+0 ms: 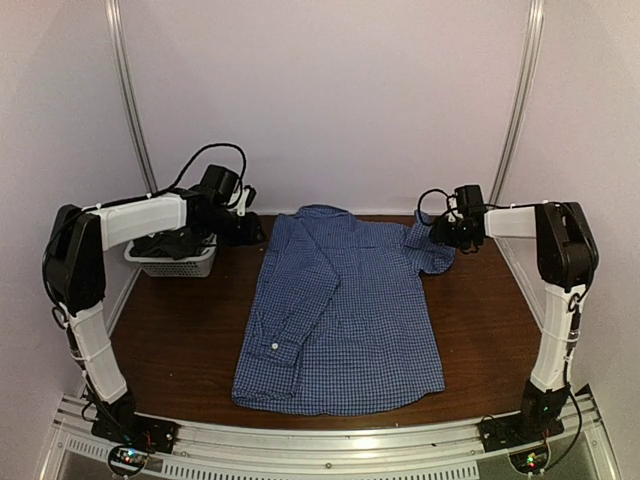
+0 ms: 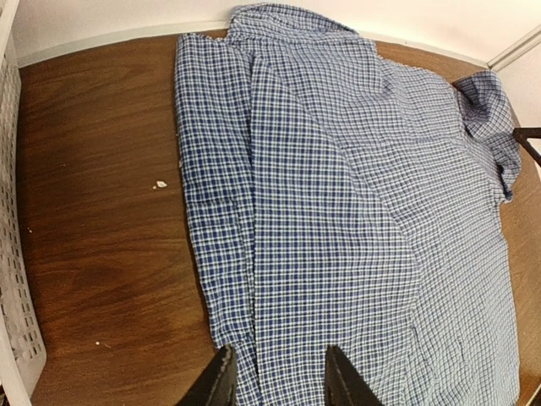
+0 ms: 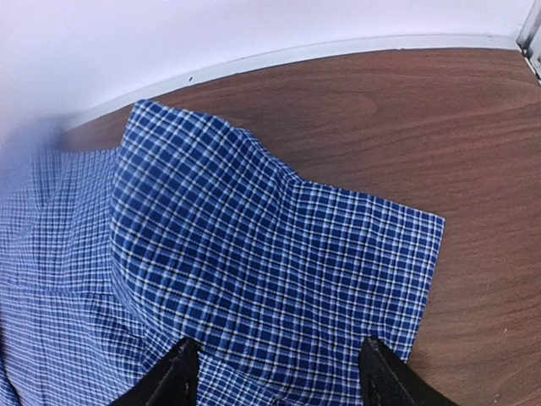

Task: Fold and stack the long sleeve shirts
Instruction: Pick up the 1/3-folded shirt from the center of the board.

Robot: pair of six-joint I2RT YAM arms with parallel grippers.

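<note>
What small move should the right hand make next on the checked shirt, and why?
Probably close the right hand on the raised cloth below it. Its fingers stand open over that cloth, and this side of the shirt is not yet folded in, while the left sleeve already lies folded across.

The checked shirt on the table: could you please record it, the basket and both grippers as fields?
shirt: blue-and-white checked, flat on the table, collar at the far side
sleeve on the left: folded in over the body
sleeve on the right: bunched at the far corner
left gripper: open, above the shirt's left side
right gripper: open, over the bunched sleeve
basket: white lattice, far left, apart from the shirt
</note>
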